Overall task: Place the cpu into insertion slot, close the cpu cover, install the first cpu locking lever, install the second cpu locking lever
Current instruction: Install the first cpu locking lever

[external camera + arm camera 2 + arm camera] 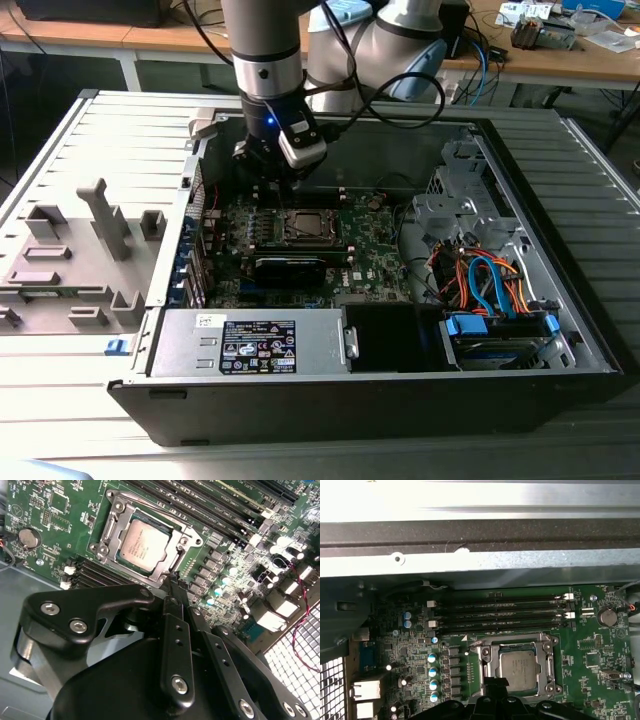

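In the first wrist view the gripper [172,587] body hides part of the near edge of the cpu cover [172,532], so any lever there may be covered. Its fingertips look pressed together, though their contact point is obscured.

The cpu [144,545] is silvery-grey inside a silver cover [112,527]. The board [55,525] is green, dotted with silver capacitors [432,672]. The gripper [172,587] is matte black. Orange and blue cables [485,280] lie in the grey case [560,330].
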Tool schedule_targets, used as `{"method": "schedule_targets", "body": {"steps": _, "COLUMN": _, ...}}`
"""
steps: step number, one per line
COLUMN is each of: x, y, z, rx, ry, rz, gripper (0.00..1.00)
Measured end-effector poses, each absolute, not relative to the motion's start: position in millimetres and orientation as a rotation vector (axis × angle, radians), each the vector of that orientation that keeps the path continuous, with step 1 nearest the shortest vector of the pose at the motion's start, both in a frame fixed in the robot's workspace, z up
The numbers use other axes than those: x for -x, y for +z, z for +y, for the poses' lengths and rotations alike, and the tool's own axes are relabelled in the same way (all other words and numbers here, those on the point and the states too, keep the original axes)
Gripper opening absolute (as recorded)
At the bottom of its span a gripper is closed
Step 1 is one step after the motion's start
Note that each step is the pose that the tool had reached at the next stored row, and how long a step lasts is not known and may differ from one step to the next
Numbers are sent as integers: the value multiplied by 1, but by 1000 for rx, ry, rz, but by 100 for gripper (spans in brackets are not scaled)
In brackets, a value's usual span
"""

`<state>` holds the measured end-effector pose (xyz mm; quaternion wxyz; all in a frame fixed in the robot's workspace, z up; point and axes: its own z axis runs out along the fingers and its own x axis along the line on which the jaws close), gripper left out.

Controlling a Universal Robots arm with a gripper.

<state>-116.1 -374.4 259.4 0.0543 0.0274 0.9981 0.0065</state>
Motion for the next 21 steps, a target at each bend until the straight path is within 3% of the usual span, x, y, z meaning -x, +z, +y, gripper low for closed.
{"method": "schedule_targets", "body": {"steps": 21, "x": 125, "y": 259, "z": -374, "rx": -83, "ry": 20, "rz": 3032, "gripper": 11}}
